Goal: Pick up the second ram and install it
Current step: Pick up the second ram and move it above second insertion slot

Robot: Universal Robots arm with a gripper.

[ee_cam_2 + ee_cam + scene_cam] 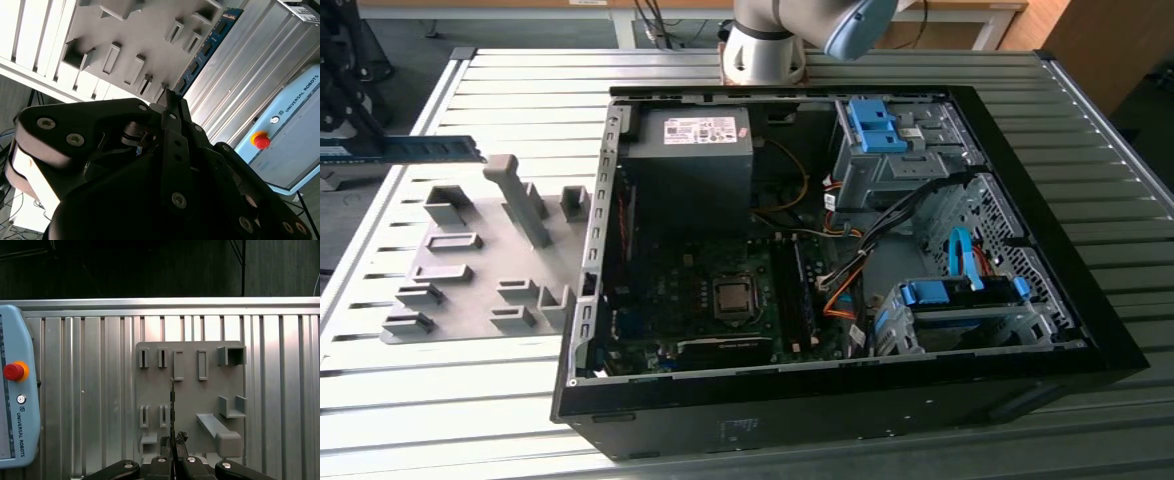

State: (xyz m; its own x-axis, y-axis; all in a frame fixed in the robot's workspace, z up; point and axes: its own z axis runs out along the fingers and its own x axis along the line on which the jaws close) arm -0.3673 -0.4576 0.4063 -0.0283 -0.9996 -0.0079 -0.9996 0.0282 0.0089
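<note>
green-blue thin circuit-board ram stick (420, 150) is clamped edge-on in the black pincer (173, 439), closed on it, pointing at the grey plastic fixture plate (200, 395) on the ribbed aluminium desk (90, 390); pale-blue pendant (15, 415) bears dark lettering.

Fixture plate (470, 272) on table (440, 420), exterior view's left of computer case (1107, 340); held ram (420, 150) above plate
</note>
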